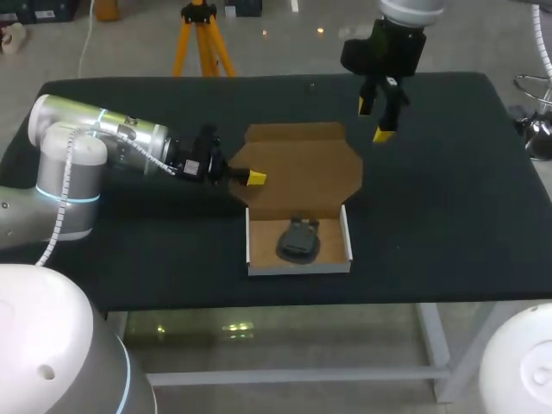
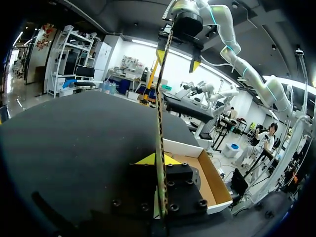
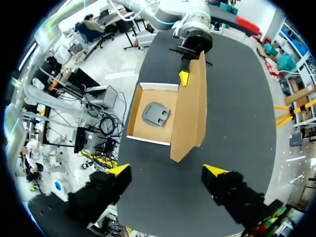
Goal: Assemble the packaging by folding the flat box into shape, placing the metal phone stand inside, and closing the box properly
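The box tray has white walls and a brown floor and sits mid-table. The dark grey phone stand lies flat inside it. The brown lid stands raised behind the tray. My left gripper is shut on the lid's left edge; in the left wrist view the cardboard lid runs edge-on between the yellow fingertips. My right gripper hangs open above the table, behind and right of the lid. In the right wrist view it is wide open over bare table, beside the lid, tray and stand.
The black table spreads wide on both sides of the box. Its front edge runs close in front of the tray. My left arm lies low across the table's left part.
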`<state>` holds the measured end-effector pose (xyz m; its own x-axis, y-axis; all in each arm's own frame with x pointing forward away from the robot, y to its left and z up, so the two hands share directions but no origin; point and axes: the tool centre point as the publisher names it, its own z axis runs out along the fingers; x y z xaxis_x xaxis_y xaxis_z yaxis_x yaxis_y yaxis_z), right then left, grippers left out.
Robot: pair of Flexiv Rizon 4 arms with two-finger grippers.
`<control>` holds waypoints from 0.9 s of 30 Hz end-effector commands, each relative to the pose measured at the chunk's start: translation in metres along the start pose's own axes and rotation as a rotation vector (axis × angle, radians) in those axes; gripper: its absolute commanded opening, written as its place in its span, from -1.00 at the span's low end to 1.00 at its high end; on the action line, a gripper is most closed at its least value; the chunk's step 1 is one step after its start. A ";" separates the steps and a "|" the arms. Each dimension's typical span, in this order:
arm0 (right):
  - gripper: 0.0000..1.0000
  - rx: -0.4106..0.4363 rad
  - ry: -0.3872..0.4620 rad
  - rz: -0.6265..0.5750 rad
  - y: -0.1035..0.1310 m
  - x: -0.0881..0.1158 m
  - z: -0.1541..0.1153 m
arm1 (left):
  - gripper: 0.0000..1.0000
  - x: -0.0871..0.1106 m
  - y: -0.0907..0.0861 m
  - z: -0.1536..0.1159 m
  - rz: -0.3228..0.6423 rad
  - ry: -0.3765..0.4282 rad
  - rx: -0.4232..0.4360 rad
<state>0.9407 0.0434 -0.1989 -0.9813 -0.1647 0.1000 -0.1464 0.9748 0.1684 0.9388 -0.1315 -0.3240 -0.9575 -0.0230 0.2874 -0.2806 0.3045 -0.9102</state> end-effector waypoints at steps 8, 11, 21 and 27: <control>1.00 0.013 -0.013 -0.017 0.005 -0.003 -0.009 | -1.00 0.000 0.001 0.000 0.000 0.003 0.000; 1.00 0.012 -0.019 -0.021 0.007 -0.006 -0.010 | -1.00 0.000 0.001 0.000 0.000 0.003 0.000; 1.00 0.018 -0.012 -0.045 0.017 -0.014 -0.009 | -1.00 0.004 0.005 -0.009 0.119 -0.082 0.017; 1.00 0.022 -0.013 -0.050 0.020 -0.014 -0.010 | -1.00 0.014 0.005 -0.010 0.219 -0.128 0.010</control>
<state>0.9521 0.0619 -0.1896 -0.9752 -0.2093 0.0717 -0.1964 0.9681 0.1555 0.9373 -0.1227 -0.3248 -0.9970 -0.0271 0.0729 -0.0777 0.3024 -0.9500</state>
